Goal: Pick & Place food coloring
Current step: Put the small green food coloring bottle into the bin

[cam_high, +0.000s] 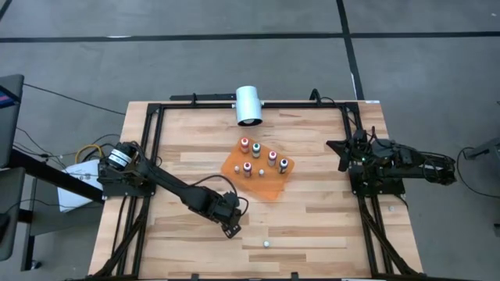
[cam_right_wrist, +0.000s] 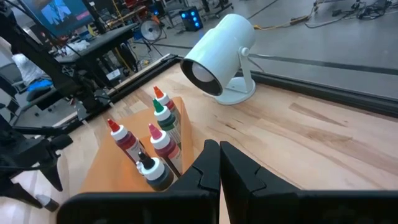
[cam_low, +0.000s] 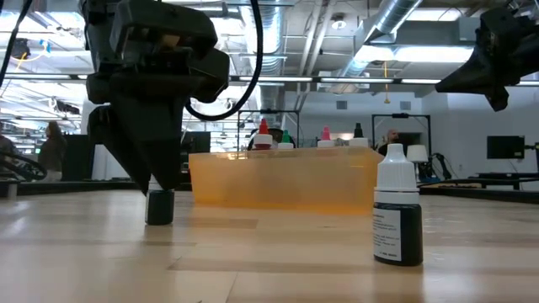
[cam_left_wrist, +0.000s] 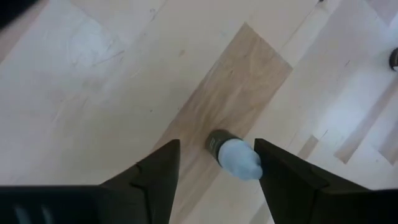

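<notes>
The left gripper [cam_left_wrist: 214, 163] is hanging low over the counter [cam_high: 312, 218], its jaws spread around a small dark bottle [cam_left_wrist: 233, 157] with a pale cap, standing between them. The right gripper [cam_right_wrist: 219, 165] is waiting at the counter's right edge, jaws pressed together. More bottles [cam_high: 263, 158] are standing in the orange bin [cam_high: 269, 185]
</notes>
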You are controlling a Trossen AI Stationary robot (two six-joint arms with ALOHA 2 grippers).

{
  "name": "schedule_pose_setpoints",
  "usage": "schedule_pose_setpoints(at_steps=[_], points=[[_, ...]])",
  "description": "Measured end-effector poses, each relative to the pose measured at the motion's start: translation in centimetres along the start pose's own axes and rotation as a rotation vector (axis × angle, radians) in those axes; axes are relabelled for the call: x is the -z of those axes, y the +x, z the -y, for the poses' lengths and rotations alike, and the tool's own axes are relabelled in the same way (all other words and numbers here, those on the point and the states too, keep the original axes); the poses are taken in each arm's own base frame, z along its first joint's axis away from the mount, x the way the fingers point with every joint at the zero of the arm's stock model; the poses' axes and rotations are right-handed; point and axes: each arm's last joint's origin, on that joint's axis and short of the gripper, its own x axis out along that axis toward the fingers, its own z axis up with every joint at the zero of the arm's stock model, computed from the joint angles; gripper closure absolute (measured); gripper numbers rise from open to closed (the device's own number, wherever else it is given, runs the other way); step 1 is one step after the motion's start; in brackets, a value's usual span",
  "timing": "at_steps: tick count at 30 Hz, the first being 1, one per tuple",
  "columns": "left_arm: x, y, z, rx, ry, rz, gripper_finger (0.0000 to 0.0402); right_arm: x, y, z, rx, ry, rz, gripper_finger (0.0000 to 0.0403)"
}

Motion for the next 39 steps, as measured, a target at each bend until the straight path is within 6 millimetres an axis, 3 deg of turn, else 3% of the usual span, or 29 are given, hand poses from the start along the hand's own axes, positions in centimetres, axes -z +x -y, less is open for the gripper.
schedule_pose_setpoints(at_steps=[26,39], points=[[-0.07,-0.04,-0.01,-0.008,0.013,0.021,0.0334,0.00,0.00,0.00,0.000,0.000,0.000,0.0402],[-0.24,-0.22,0.17,0.002,0.035,0.015,0.0337,0.00,0.00,0.00,0.000,0.000,0.000,0.0402]])
